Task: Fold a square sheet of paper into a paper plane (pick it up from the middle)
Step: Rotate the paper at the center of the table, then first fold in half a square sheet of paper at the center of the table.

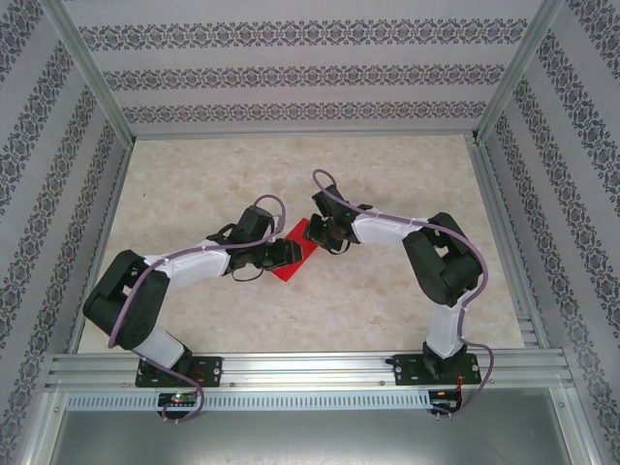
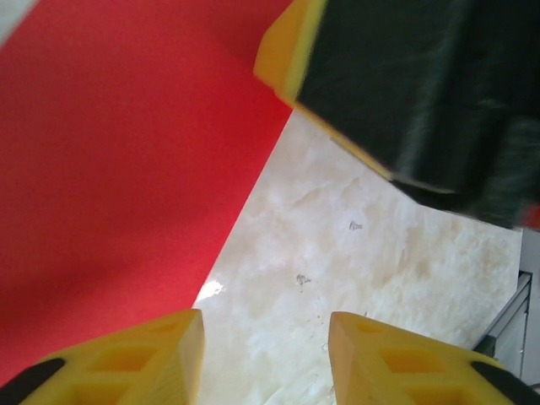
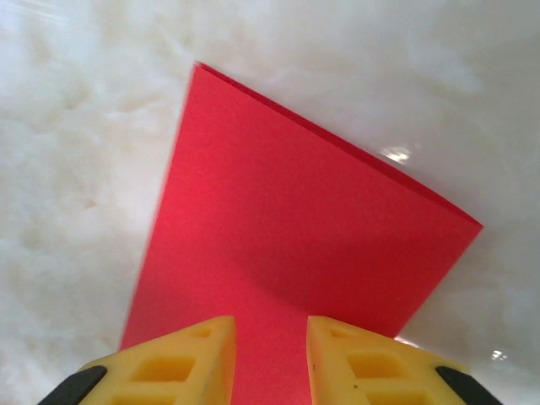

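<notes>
Sheet [image 1: 298, 260], folded oblong, runs near-left to far-right on tabletop [image 1: 387, 300], partly hidden under arms [image 1: 194, 260]; left jaws spread, right jaws narrowly apart.

seeing the square sheet of paper [image 1: 298, 257] lying on the pale marbled table, near its middle, turned askew with one corner pointing near. showing thin, plain, bright red, uncreased across the top face. appearing doubled over into a rectangle in the right wrist view, two layers meeting along the far edge.
</notes>
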Robot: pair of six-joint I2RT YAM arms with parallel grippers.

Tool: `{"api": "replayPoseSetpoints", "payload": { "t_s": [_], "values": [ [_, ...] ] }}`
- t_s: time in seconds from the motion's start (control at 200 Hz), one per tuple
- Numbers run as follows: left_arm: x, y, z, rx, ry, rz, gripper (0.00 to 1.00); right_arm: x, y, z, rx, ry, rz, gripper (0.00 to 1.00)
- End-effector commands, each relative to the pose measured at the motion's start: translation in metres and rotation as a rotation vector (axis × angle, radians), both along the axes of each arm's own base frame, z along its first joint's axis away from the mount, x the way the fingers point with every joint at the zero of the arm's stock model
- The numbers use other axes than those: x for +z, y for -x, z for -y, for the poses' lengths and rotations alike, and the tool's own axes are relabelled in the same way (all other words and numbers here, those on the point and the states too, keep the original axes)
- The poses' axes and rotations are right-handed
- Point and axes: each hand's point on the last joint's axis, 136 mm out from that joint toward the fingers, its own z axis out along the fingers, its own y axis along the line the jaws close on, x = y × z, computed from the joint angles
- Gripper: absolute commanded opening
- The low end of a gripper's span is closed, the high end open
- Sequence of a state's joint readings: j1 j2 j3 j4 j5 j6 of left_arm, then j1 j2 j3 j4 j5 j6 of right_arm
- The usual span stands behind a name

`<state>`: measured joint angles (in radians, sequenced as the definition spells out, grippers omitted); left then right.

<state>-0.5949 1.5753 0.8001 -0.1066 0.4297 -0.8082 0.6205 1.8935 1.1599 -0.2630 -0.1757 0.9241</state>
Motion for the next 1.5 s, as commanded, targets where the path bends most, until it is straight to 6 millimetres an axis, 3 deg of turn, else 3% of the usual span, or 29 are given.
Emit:
{"api": "replayPoseSetpoints", "payload": {
  "t_s": [0.0, 0.17, 0.315, 0.749, 1.274, 1.374, 1.494],
  "values": [
    [0.011, -0.012, 0.023, 0.002, 0.051, 0.038, 0.31, 0.038, -0.016, -0.009, 0.031, -0.130, 0.146, 0.23],
    [-0.011, -0.016, 0.019, 0.049, -0.017, 0.023, 0.13, 0.023, 0.004, -0.008, 0.069, -0.159, 0.124, 0.03],
    [-0.023, -0.017, 0.022, 0.046, -0.024, -0.008, 0.05, 0.013, 0.013, -0.012, 0.102, -0.179, 0.101, 0.00],
    [-0.031, -0.020, 0.020, 0.051, -0.056, -0.016, 0.02, -0.012, 0.029, -0.027, 0.159, -0.191, 0.041, 0.00],
    [-0.048, -0.016, 0.018, 0.050, -0.085, -0.058, 0.02, -0.038, 0.039, -0.019, 0.149, -0.164, -0.007, 0.00],
    [-0.051, -0.016, 0.015, 0.055, -0.101, -0.066, 0.01, -0.037, 0.038, -0.018, 0.149, -0.161, -0.001, 0.00],
    [-0.055, -0.014, 0.012, 0.059, -0.125, -0.077, 0.01, -0.022, 0.036, -0.018, 0.160, -0.184, 0.038, 0.00]
  ]
}}
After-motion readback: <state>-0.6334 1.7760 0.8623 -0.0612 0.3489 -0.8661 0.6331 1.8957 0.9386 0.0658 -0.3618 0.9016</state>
